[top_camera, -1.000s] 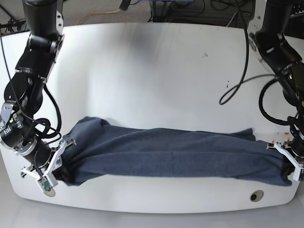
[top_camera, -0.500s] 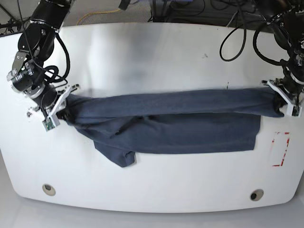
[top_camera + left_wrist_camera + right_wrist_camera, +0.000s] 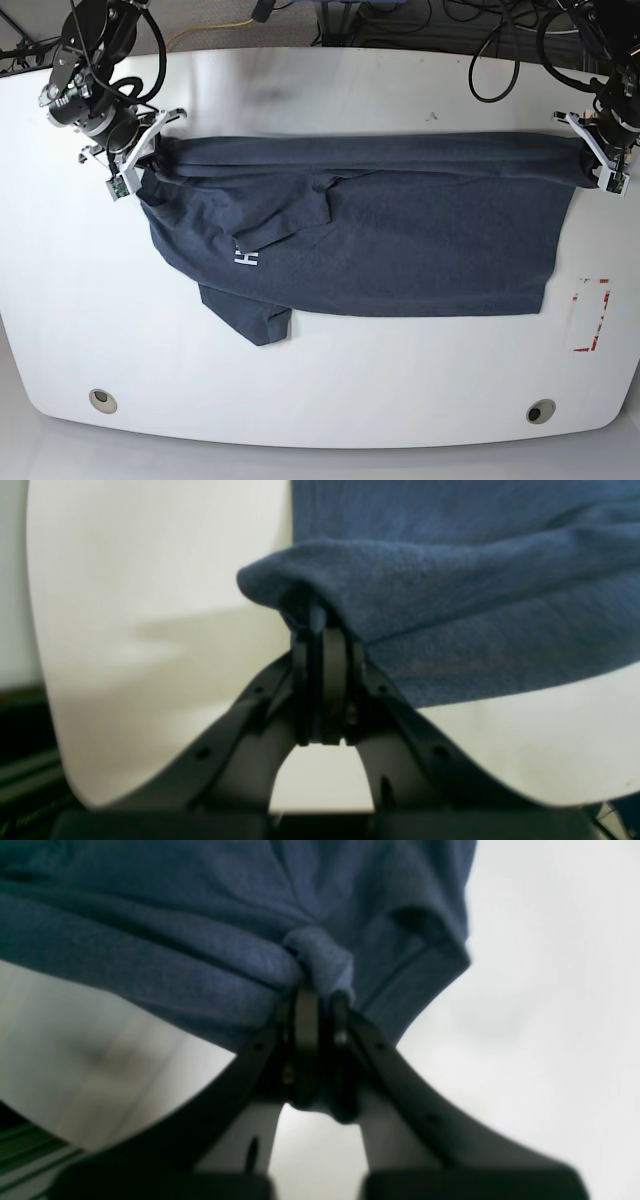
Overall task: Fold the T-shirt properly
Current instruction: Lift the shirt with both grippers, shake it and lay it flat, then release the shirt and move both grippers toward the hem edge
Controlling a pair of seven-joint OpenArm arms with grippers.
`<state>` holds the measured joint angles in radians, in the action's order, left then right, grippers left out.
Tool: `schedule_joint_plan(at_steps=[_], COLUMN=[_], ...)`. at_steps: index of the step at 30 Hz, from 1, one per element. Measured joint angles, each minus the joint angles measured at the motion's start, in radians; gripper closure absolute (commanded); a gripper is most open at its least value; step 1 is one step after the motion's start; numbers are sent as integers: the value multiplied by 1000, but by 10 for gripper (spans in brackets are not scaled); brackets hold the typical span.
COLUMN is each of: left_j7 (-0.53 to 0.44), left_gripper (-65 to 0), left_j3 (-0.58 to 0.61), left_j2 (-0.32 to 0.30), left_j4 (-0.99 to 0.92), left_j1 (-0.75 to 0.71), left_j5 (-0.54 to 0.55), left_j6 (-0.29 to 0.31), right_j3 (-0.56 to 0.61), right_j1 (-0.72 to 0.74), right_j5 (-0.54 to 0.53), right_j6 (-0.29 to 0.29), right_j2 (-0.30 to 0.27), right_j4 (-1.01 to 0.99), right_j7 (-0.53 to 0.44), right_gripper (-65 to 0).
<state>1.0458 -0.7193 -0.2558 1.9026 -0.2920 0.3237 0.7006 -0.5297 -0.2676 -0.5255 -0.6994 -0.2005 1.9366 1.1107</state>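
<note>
The dark slate-blue T-shirt [image 3: 400, 230] lies stretched across the white table, its far edge held taut between both grippers. A sleeve [image 3: 255, 320] hangs toward the front left, and a bit of white lettering [image 3: 246, 258] shows at a fold. My left gripper [image 3: 590, 155] at the base view's right is shut on a bunched corner of the T-shirt [image 3: 400, 595]; its closed fingers [image 3: 322, 680] show in the left wrist view. My right gripper [image 3: 140, 158] at the base view's left is shut on the opposite corner [image 3: 320, 960], its fingers [image 3: 307, 1040] closed.
The white table [image 3: 320, 100] has red tape marks [image 3: 592, 315] at the right and two round holes [image 3: 101, 399] [image 3: 540, 411] near the front edge. Cables [image 3: 500, 60] lie behind the far edge.
Both grippers have carried the T-shirt's held edge from near the front of the table to the far side. The cloth has spread out flat behind them.
</note>
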Motion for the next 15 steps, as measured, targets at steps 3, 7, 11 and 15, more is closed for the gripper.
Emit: schedule_joint_plan(at_steps=[3,7,11,15], left_j7=[1,-11,-14,-10], left_gripper=[0,0,-22,-187], left_j3=[-16,-14,-9,-8], left_j2=[-2,-2,-2,-4], left_j4=[0,-23,-91,-120], left_j1=[-24,-43,-43,-45], left_j5=[-57,-100,-137,-152], left_j6=[0,1,4,4], right_j3=[0,-25,-40,-44], right_j1=[-44,-86,-112,-136], right_j5=[-6,-20,-16,-6], right_j6=[0,-1,-2,0], right_j2=[9,18,35,48], right_j4=[0,0,0,1], right_j7=[-5,-8,-5,-9], right_gripper=[0,-36,-217,-419])
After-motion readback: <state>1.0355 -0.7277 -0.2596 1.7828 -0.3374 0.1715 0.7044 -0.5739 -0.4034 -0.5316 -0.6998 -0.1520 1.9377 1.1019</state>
